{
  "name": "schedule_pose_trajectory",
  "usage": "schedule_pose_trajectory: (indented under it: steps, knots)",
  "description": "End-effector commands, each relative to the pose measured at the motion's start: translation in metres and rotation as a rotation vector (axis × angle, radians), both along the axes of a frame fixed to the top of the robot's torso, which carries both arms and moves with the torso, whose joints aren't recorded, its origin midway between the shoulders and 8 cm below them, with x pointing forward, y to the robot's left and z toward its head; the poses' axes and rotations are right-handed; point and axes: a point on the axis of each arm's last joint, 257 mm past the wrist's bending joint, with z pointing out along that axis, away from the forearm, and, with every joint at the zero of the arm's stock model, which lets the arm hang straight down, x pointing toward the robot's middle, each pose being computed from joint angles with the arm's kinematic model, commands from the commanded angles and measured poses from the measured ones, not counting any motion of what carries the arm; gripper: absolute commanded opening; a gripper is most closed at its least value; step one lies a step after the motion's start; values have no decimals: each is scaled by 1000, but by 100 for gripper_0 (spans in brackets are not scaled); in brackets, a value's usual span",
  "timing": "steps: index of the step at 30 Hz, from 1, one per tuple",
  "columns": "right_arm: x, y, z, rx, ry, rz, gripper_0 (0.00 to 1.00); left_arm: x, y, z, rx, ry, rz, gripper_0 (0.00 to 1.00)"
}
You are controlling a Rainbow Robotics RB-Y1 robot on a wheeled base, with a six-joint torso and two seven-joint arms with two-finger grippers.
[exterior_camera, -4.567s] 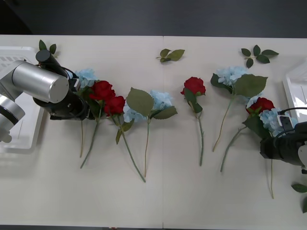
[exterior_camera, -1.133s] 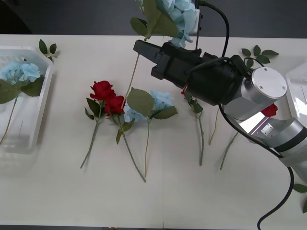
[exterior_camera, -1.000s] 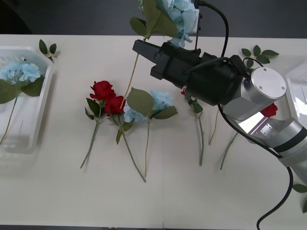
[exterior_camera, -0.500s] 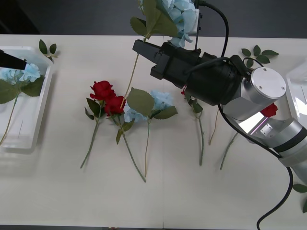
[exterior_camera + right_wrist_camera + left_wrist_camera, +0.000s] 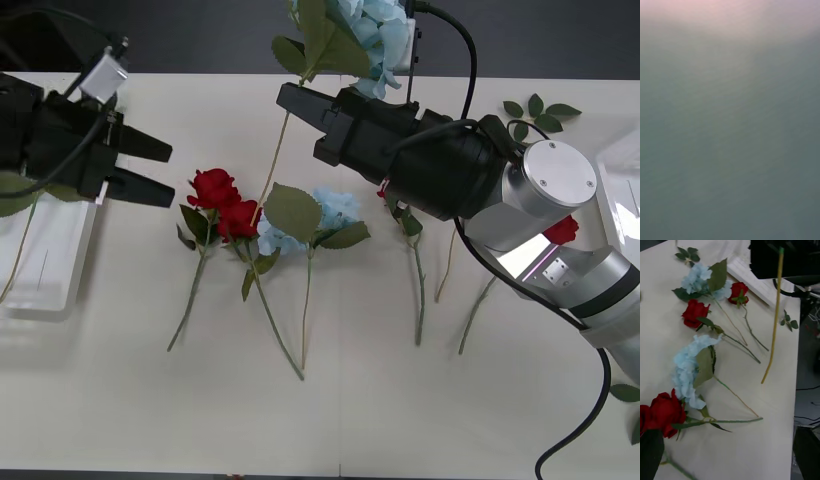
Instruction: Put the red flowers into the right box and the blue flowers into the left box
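Observation:
My right gripper (image 5: 298, 124) is raised over the table's middle, shut on the stem of a blue flower (image 5: 367, 28) whose head stands above it. The thin stem (image 5: 772, 322) hangs down free. My left gripper (image 5: 165, 177) is open, its black fingers pointing at two red flowers (image 5: 222, 200) lying just beyond them. More blue flowers (image 5: 330, 212) lie beside those roses. A further red flower (image 5: 694, 311) and blue flower (image 5: 699, 277) lie farther right. The left box (image 5: 50, 270) sits under my left arm. The right box (image 5: 618, 170) is at the right edge.
Loose green leaf sprigs (image 5: 538, 113) lie at the table's back right and another sprig (image 5: 628, 395) at the front right. My right arm (image 5: 540, 220) covers part of the flowers on the right. Bare table runs along the front edge.
My left gripper has swung in from the left box toward the red flowers, open. The right arm has risen and moved toward the middle, holding the blue flower up.

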Motion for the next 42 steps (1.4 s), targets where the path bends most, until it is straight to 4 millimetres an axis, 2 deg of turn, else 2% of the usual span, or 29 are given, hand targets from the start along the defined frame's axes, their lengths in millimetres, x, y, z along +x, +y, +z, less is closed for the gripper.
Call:
schedule_pose_trajectory:
  steps: [1,7,14,15,16,17,18,19,41,42]
  knots:
    - [-9,13,27,30,-63,20,0,-14,-48,25,-89,-16,-114,100]
    - [-9,13,27,31,-63,20,0,-27,-88,26,-151,6,-193,100]
    - [-10,13,28,33,-62,22,0,-28,-113,27,-176,0,-219,100]
    - [-9,13,28,34,-61,20,0,-28,-114,26,-173,-2,-218,86]
    - [-9,13,28,35,-61,19,0,-28,-116,26,-173,-2,-218,65]
    - [-10,13,28,35,-61,21,0,-27,-116,24,-169,-4,-216,35]
    - [-10,13,28,35,-61,21,0,-26,-116,23,-167,-4,-215,9]
    - [-10,13,28,35,-61,21,0,-27,-117,23,-165,-3,-217,0]
    - [-11,14,32,52,-50,34,0,-29,-119,30,-196,1,-221,0]
    - [-11,14,33,51,-54,34,2,-29,-119,30,-197,3,-223,0]
